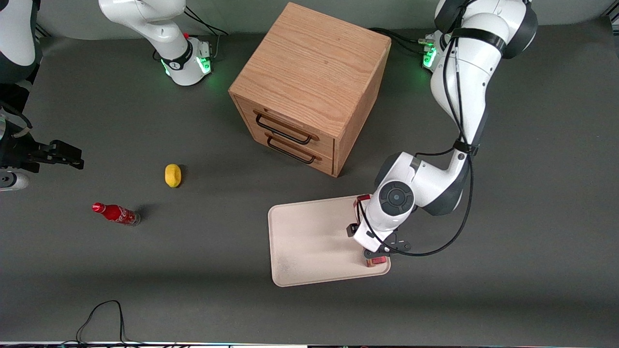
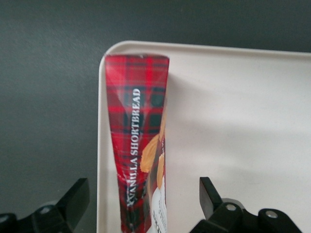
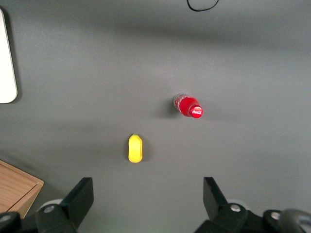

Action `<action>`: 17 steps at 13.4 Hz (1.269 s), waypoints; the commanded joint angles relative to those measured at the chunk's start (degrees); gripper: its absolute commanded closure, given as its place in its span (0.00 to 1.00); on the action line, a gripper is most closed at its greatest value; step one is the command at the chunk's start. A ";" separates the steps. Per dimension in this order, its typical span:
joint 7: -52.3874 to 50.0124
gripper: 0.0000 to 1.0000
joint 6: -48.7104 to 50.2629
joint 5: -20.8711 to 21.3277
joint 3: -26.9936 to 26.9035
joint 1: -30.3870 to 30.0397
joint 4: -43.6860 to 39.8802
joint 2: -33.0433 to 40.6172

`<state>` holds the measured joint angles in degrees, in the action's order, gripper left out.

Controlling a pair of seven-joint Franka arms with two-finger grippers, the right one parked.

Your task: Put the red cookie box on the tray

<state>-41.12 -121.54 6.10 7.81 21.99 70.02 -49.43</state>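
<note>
The worktop (image 1: 532, 217) is a dark grey matte surface, plain and flat, with a black cable (image 1: 104, 319) looping in at the edge nearest the front camera. A wooden two-drawer cabinet (image 1: 312, 87) stands in the middle, farther from the front camera than the tray (image 1: 309, 241), which lies flat in front of the drawers. The tray is cream-white with rounded corners and a low rim.

The red cookie box (image 2: 138, 145) lies on the tray, running along the rim on the working arm's side, its tartan end close to one rounded corner. In the front view only its two ends show past the arm. The end effector (image 2: 141, 201) hangs directly above the box, its fingers (image 2: 209, 194) spread wide on either side and not touching the carton.

Most of the tray's surface beside the box is bare. Toward the parked arm's end lie a yellow lemon-like object (image 1: 172, 175) and a small red cola bottle (image 1: 116, 213), well apart from the tray.
</note>
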 commanded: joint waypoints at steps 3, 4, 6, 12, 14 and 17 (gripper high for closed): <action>3.56 0.00 13.15 1.11 -0.17 -2.21 1.77 8.80; 6.63 0.00 14.04 1.02 -0.17 -2.91 4.92 12.13; 8.77 0.00 13.96 0.49 0.01 -5.46 13.61 20.47; 23.06 0.00 16.33 -0.30 -4.80 -9.52 33.23 42.19; 27.22 0.00 21.49 -3.71 -9.28 -9.42 33.69 45.55; 32.41 0.00 26.85 -4.43 -13.87 -10.30 30.46 48.02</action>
<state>-11.39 -97.80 2.76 -4.24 11.71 100.89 -3.60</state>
